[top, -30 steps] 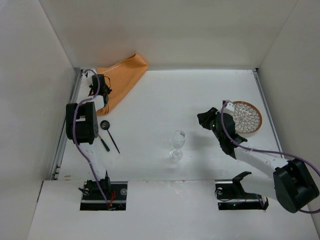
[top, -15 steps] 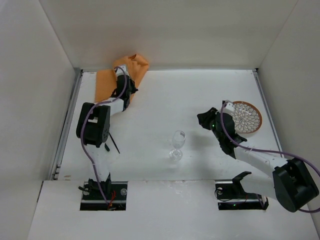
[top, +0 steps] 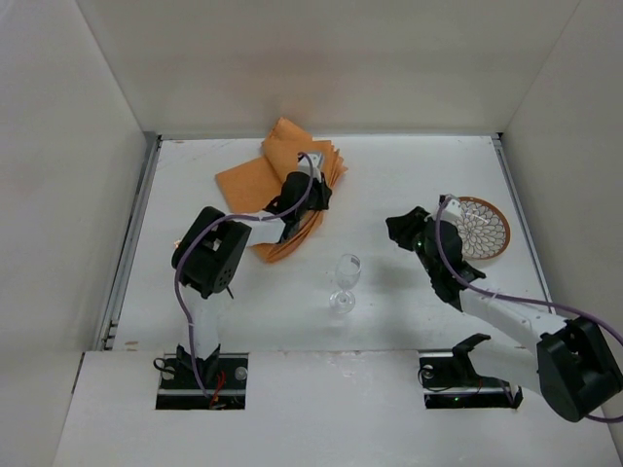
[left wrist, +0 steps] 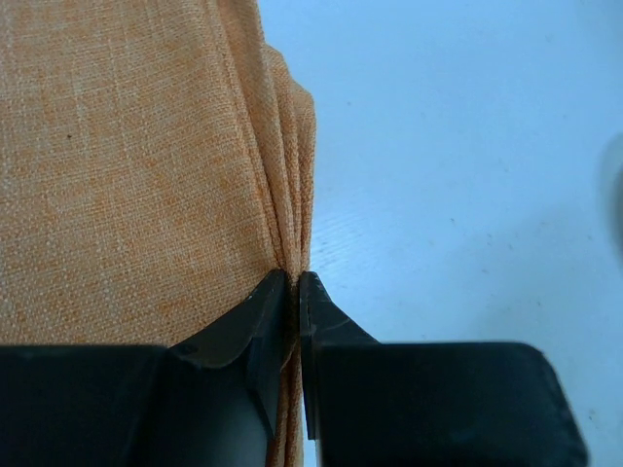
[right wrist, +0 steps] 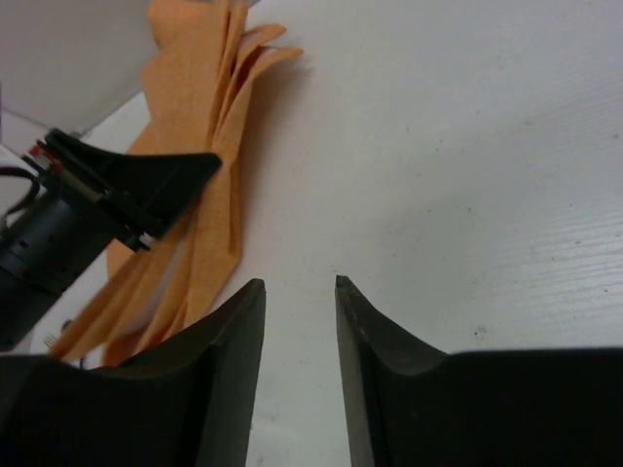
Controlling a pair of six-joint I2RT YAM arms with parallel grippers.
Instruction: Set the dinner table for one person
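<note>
Cloth (top: 255,180), orange and folded in several layers, lies on the dinner table (top: 409,165) near the middle of its far edge, a little to the left. The left gripper (left wrist: 295,284) is pressed together on the cloth's bunched edge, pinching the layers between its 2 black fingers (left wrist: 243,326). The white table fills the middle of the overhead view, with the 2 arm bases at its near edge. A clear wine glass (top: 346,280) stands upright near the table's centre, apart from the cloth. A round patterned plate (top: 484,227) sits by the right edge. The right gripper (right wrist: 297,292) hovers beside the plate on its centre side, jaws spread with only bare table between them.
</note>
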